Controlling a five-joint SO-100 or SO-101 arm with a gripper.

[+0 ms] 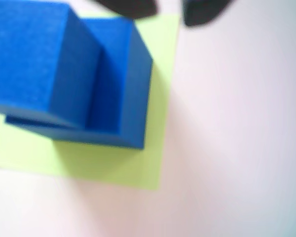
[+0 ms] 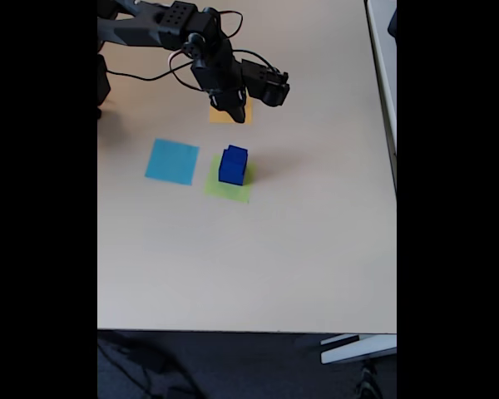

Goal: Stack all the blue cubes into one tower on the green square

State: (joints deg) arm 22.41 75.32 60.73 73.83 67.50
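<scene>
Two blue cubes stand stacked on the green square [image 2: 229,189], near its back edge. In the wrist view the upper cube [image 1: 29,59] looms close at the top left, resting on the wider lower cube [image 1: 123,79], with the green square [image 1: 113,168] showing around them. In the fixed view the stack [image 2: 232,165] is small and dark blue. My gripper [image 2: 239,112] hangs behind the stack, clear of it, over an orange square. In the wrist view its dark fingertips [image 1: 204,12] show at the top edge, gripper [image 1: 168,12] shut with nothing between.
A light-blue paper square [image 2: 172,160] lies left of the green one. An orange square [image 2: 220,115] is partly covered by the gripper. Cables loop off the arm [image 2: 166,21] at the back. The table's front edge [image 2: 249,329] and right edge bound the beige surface.
</scene>
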